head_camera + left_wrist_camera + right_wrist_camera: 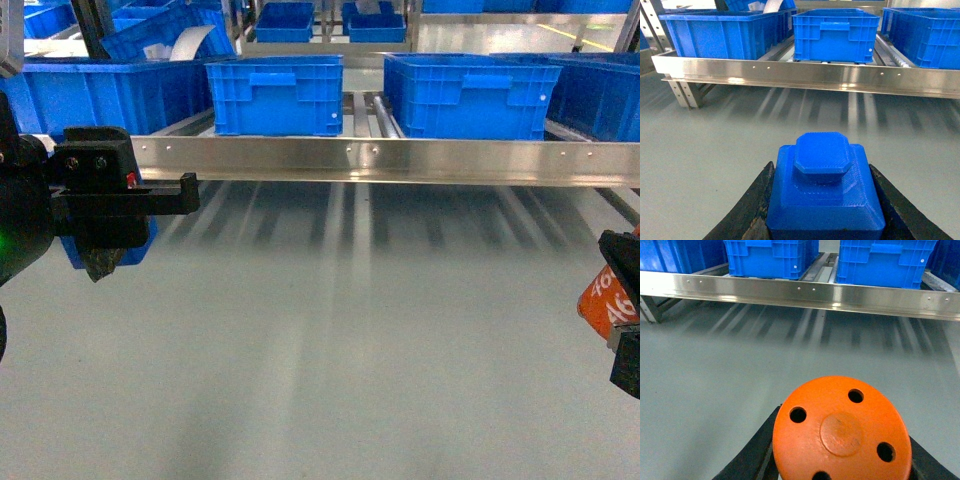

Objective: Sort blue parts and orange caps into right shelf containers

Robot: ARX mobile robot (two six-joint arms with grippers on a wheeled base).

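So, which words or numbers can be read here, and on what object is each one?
"46": white digits on the side of the orange cap in the right gripper, cut off at the picture edge.
Nothing else carries readable text.

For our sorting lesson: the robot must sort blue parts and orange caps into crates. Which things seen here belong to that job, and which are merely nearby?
Belong to the job:
- blue part, held in the left gripper
- orange cap, held in the right gripper
- blue crates on the shelf

Merely nearby:
- steel shelf rail
- grey floor
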